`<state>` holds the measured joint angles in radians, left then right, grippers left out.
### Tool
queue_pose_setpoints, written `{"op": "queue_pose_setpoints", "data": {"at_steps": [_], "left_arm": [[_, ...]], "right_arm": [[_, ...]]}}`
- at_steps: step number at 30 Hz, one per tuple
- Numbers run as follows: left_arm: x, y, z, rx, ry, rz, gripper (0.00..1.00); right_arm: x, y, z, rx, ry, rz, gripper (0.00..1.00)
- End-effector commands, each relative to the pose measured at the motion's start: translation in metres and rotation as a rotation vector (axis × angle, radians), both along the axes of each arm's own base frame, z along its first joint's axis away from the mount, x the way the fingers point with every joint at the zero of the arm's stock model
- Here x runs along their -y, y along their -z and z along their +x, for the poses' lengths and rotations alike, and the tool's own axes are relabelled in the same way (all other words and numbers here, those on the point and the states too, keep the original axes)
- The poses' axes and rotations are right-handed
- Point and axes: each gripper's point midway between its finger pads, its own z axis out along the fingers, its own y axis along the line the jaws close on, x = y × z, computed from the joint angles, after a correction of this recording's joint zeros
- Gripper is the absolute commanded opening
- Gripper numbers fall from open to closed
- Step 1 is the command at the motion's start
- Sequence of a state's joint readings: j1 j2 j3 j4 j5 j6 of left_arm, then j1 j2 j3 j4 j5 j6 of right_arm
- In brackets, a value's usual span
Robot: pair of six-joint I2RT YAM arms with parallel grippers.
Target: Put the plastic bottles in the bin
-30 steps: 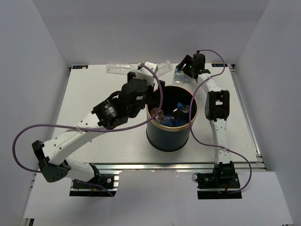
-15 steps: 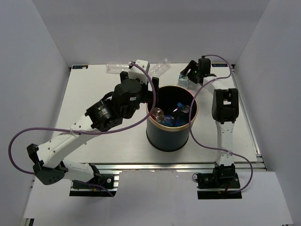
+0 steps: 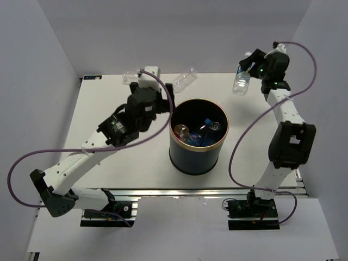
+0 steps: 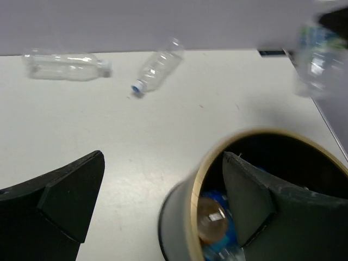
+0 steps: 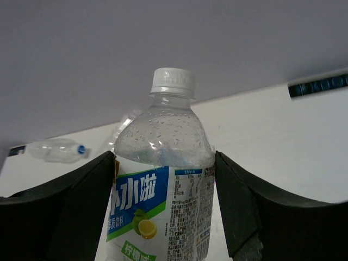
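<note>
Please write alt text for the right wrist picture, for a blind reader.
The right claw grips a clear bottle with a white cap and a blue and green label. Behind it, a second clear bottle lies on the white table.

The right hand (image 3: 253,65) has risen from the far right of the bench (image 3: 109,152), lifting the labelled bottle (image 3: 242,81) clamped between its fingers well above the surface. The left hand (image 3: 165,102) has drawn back leftward from the bin (image 3: 198,157), uncovering more of a clear bottle (image 3: 185,79).
</note>
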<state>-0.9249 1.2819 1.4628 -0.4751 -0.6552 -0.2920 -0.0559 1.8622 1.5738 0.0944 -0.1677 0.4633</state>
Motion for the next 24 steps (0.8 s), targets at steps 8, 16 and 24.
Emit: {"op": "queue_pose_setpoints", "data": {"at_steps": [8,16,24], "left_arm": [[-0.1,0.03,0.128,-0.12,-0.248,-0.149,0.98],[-0.14,0.107,0.236,-0.262,-0.345,-0.313,0.98],[-0.145,0.192,0.335,-0.349,-0.411,-0.441,0.98]], "right_arm": [[-0.12,-0.202,-0.15,0.588,-0.594,-0.303,0.0],[-0.211,-0.17,-0.236,0.657,-1.01,-0.346,0.0],[-0.243,-0.121,-0.26,0.594,-1.198,-0.445,0.0]]}}
